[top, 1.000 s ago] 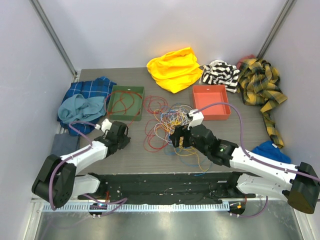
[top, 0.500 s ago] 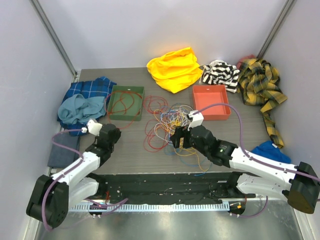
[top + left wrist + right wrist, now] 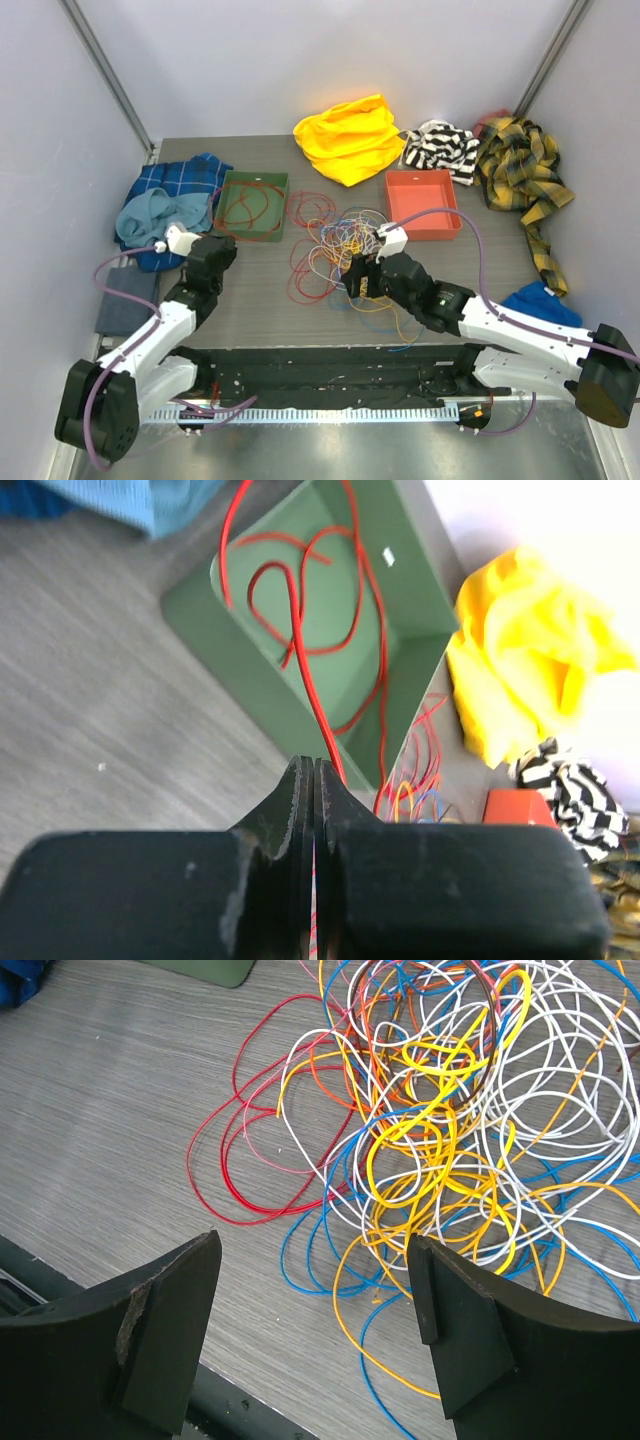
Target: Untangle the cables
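Note:
The cables (image 3: pixel 338 248) lie as a tangle of red, yellow, white, orange and blue wires at the table's middle; they also show in the right wrist view (image 3: pixel 440 1130). My left gripper (image 3: pixel 212 252) is shut on a red cable (image 3: pixel 300 645) that runs from its jaws (image 3: pixel 315 767) into the green tray (image 3: pixel 265 695). More red loops lie in that tray (image 3: pixel 224 205). My right gripper (image 3: pixel 358 278) is open and empty, held well above the near edge of the tangle, with blue and orange strands on the table below it.
An orange tray (image 3: pixel 394 205) stands right of the tangle. Cloths ring the table: yellow (image 3: pixel 350 135), striped (image 3: pixel 440 148), yellow plaid (image 3: pixel 520 175), blue plaid with teal (image 3: pixel 165 205), grey (image 3: pixel 125 300) and blue (image 3: pixel 540 300).
My left gripper has moved left and a little away from me, still shut on the red cable. The right arm has hardly moved.

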